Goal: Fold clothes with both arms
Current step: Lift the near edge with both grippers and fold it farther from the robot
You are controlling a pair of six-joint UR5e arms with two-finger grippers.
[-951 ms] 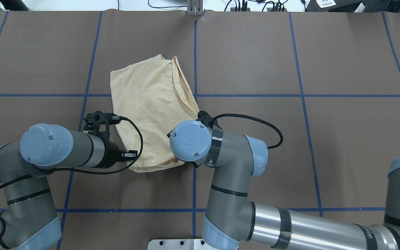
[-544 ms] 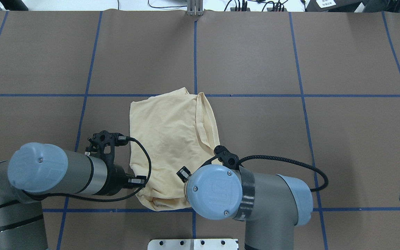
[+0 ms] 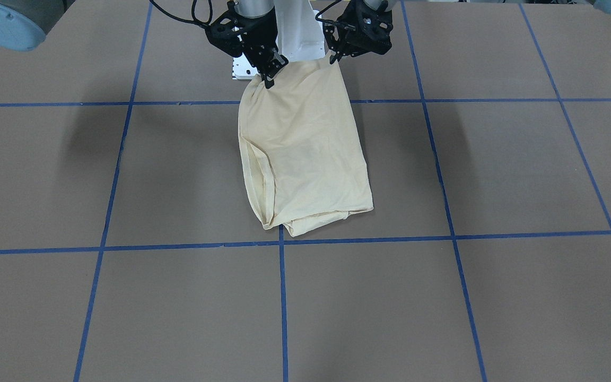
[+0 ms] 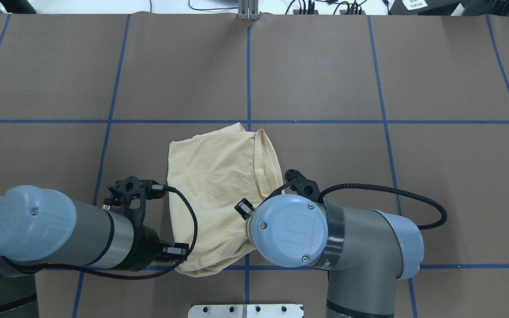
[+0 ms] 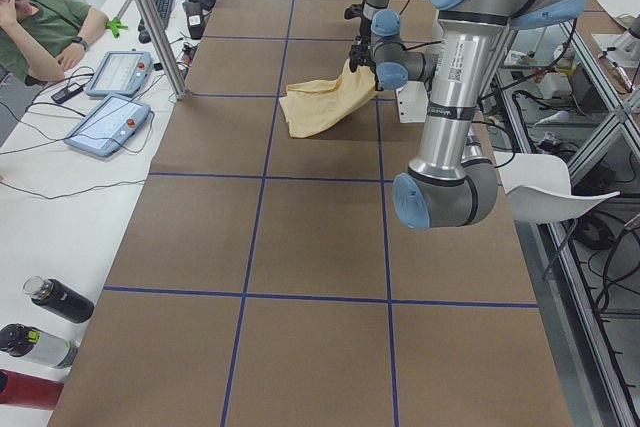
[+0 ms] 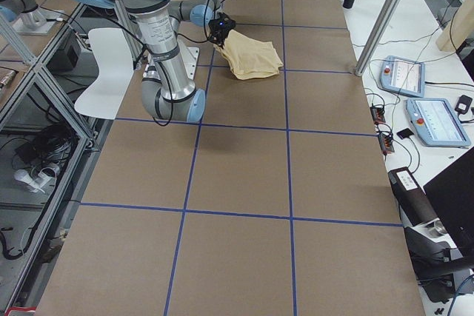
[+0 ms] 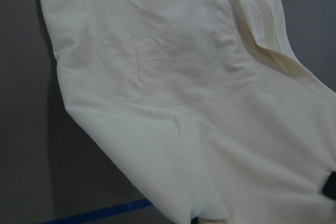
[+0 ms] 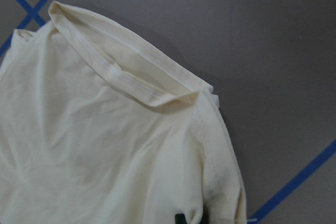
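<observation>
Brown counter (image 4: 435, 66), ruled into big squares by blue tape lines (image 4: 382, 121), with a white base plate (image 4: 245, 310) bolted at the robot's edge as the marker for everything else. Across the counter from the base plate, a white side table (image 5: 50, 207) with two control tablets (image 5: 108, 125) and a seated person (image 5: 45, 22) in a green top.

Left arm (image 4: 60, 234) bent in low from the left of the base plate, right arm (image 4: 360, 247) from its right. Both wrists turned inward and close together just in front of the plate.

Cream shirt (image 4: 214, 176), bunched into a rough oblong and running straight out from the base plate. Near end held up off the counter by its two corners, over the first cross line of tape out from the plate. Cloth sloping down from there. Far end flat on the counter, reaching about as far as the second cross line. Stitched band (image 8: 121, 80) doubled along the side nearer the right arm.

Left jaws closed tight on the near corner to the plate's left. Right jaws pinched together on the other near corner. Cloth filling most of the left wrist view and about half of the right, with a dark sliver at the bottom edge of each.
</observation>
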